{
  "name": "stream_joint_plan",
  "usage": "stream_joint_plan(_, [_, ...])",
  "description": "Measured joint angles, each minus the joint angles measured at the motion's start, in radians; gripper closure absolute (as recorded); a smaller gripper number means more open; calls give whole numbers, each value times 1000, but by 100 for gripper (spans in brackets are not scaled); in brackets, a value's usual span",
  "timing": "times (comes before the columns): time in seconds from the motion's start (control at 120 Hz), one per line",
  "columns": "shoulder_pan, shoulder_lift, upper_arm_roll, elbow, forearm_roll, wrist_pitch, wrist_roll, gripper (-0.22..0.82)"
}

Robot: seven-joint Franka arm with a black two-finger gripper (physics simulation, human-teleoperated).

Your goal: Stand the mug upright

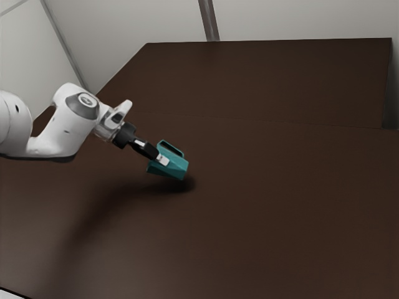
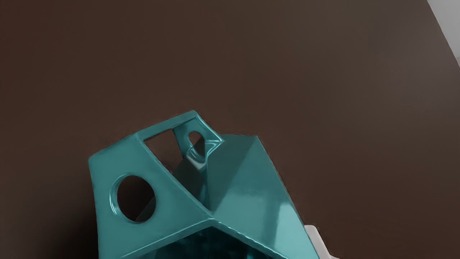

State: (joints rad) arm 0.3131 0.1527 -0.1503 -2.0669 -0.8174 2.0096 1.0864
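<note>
The teal angular mug is tilted and held off the table in the exterior view, its handle side up. My gripper is shut on it, with a pale fingertip against the near wall. In the wrist view, the mug has its dark hollow toward my hand, and its handle with round holes and a slot rises beside it. There my gripper straddles the body; one fingertip shows along a side wall, while the other is hidden by the mug.
The wide brown table stretches around the mug, with a dark shadow just below it. The flat brown tabletop carries on at the back in the exterior view, before pale walls.
</note>
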Motion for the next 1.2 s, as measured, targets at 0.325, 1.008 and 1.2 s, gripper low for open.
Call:
stream_joint_plan(0.325, [1,-113,-127,-79,509,152,-237,78])
stream_joint_plan(1.008, [-151,-145,-193,-176,782,206,-650,77])
stream_joint_plan(1.2, [-185,-144,-193,-176,786,204,-706,36])
